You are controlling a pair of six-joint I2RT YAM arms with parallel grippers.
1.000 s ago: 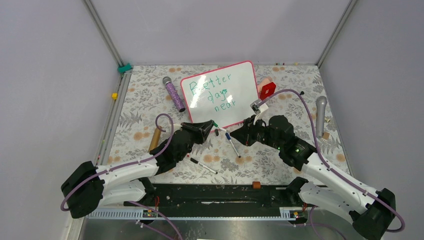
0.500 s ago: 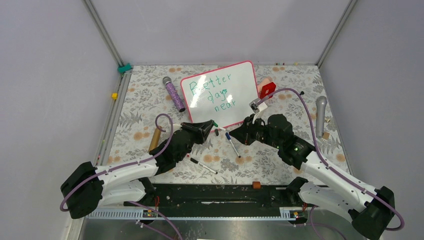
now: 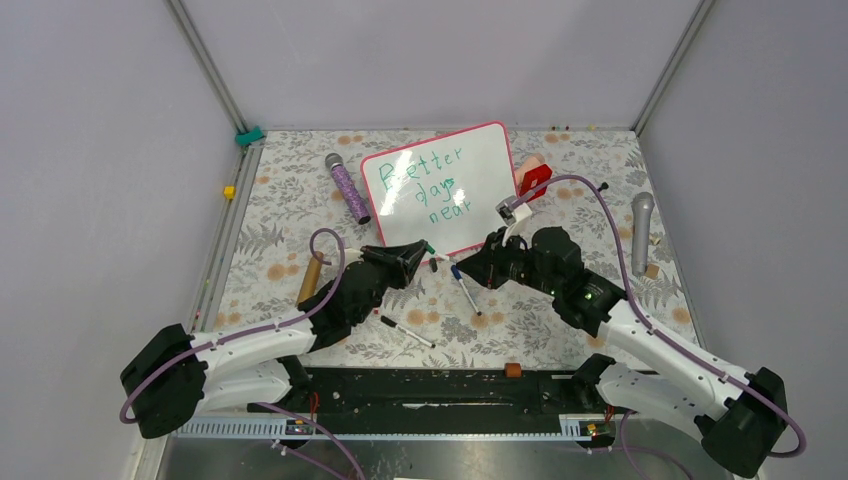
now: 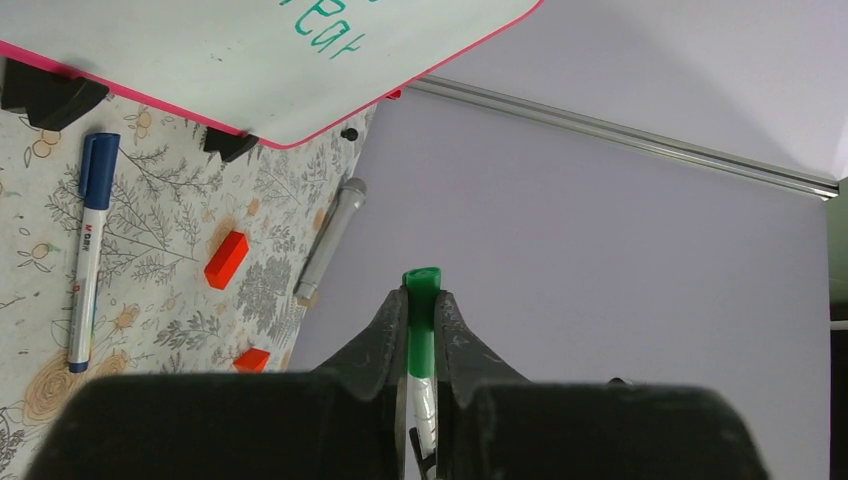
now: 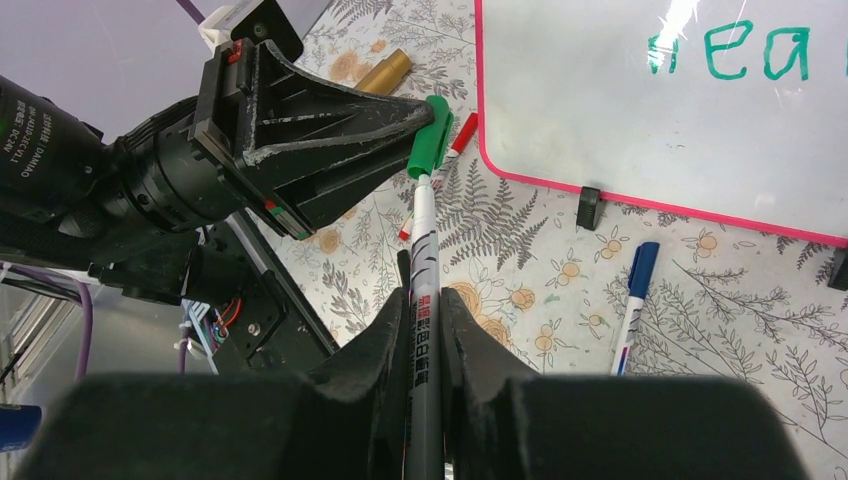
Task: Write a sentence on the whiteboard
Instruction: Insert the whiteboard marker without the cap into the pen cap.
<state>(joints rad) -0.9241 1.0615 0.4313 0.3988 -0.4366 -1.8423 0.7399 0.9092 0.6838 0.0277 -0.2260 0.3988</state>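
Note:
The whiteboard (image 3: 480, 165) stands tilted at the back middle, pink-framed, with the green sentence (image 3: 432, 185) "Better days near" on it. Its lower edge (image 4: 200, 60) and the word "near" (image 5: 725, 50) show in the wrist views. A green marker spans between my grippers in front of the board. My left gripper (image 3: 428, 247) (image 4: 421, 300) is shut on its green cap (image 4: 421, 285) (image 5: 431, 148). My right gripper (image 3: 464, 268) (image 5: 425, 310) is shut on its white barrel (image 5: 422, 250).
A blue-capped marker (image 3: 466, 290) (image 5: 632, 300) lies under the right gripper and a black marker (image 3: 407, 332) nearer the bases. A purple microphone (image 3: 348, 188), a wooden cylinder (image 3: 311, 278), a red block (image 3: 535, 180) and a silver microphone (image 3: 641, 230) flank the board.
My right gripper has edged slightly left toward the left gripper. The left arm and the board have not visibly moved.

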